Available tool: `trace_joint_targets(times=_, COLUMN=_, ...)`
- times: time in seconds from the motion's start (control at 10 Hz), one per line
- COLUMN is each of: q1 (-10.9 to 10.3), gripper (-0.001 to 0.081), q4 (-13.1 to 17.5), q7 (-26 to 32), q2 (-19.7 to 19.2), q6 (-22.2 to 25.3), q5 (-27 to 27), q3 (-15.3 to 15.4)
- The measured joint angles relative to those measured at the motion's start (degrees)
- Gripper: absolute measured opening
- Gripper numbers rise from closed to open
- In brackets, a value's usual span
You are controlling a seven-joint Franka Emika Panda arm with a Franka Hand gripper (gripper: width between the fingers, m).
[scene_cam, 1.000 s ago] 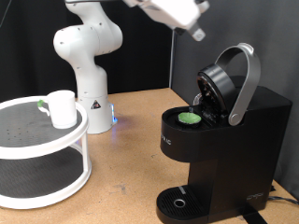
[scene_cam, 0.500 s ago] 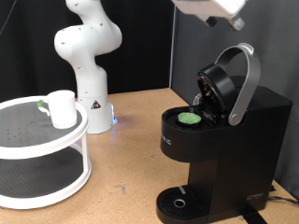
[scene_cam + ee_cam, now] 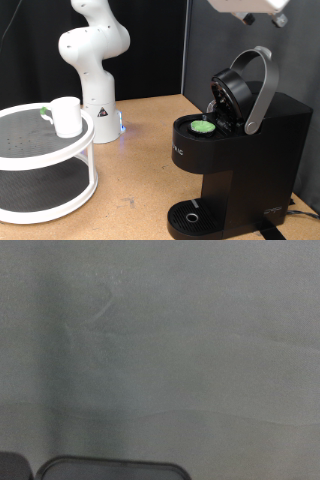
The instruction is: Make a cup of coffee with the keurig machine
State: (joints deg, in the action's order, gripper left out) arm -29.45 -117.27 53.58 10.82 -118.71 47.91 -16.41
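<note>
Standing at the exterior view's right, the keurig machine (image 3: 235,150) has its silver-handled lid raised, a green-topped pod (image 3: 203,126) seated in the open chamber. The cup (image 3: 67,116) sits on the upper tier of a white round rack (image 3: 45,165) at the left, well apart from the machine. Only part of the gripper (image 3: 252,8) shows at the top edge, above the machine; finger spread cannot be told. Wrist view: blurred grey surface, a dark edge (image 3: 110,469) low in frame, nothing held in sight.
</note>
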Motion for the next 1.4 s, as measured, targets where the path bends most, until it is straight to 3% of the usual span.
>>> trace_joint_targets(times=0.7, q1=-0.8, gripper=0.0792, q4=1.5, q7=-1.9, q2=-4.6, q6=-2.5, q5=0.3, q3=3.3)
trace_joint_targets(times=0.8, q1=-0.8, gripper=0.061, q4=1.5, q7=-1.7, q2=-5.0, q6=-2.5, q5=0.3, q3=3.5)
trace_joint_targets(times=0.9, q1=-0.8, gripper=0.061, q4=1.5, q7=-1.7, q2=-5.3, q6=-2.5, q5=0.3, q3=3.7)
trace_joint_targets(times=1.0, q1=-0.8, gripper=0.0414, q4=1.5, q7=-1.6, q2=-5.3, q6=-2.5, q5=0.3, q3=3.7)
trace_joint_targets(times=1.1, q1=-0.8, gripper=0.0414, q4=1.4, q7=-1.5, q2=-5.3, q6=-2.5, q5=0.3, q3=3.7)
trace_joint_targets(times=1.2, q1=-0.8, gripper=0.0212, q4=1.4, q7=-1.4, q2=-5.3, q6=-2.5, q5=0.2, q3=3.7)
trace_joint_targets(times=1.3, q1=-0.7, gripper=0.0083, q4=1.4, q7=-1.3, q2=-5.3, q6=-2.5, q5=0.0, q3=3.7)
trace_joint_targets(times=1.4, q1=-0.7, gripper=0.0083, q4=1.3, q7=-1.3, q2=-5.3, q6=-2.5, q5=-0.2, q3=3.6)
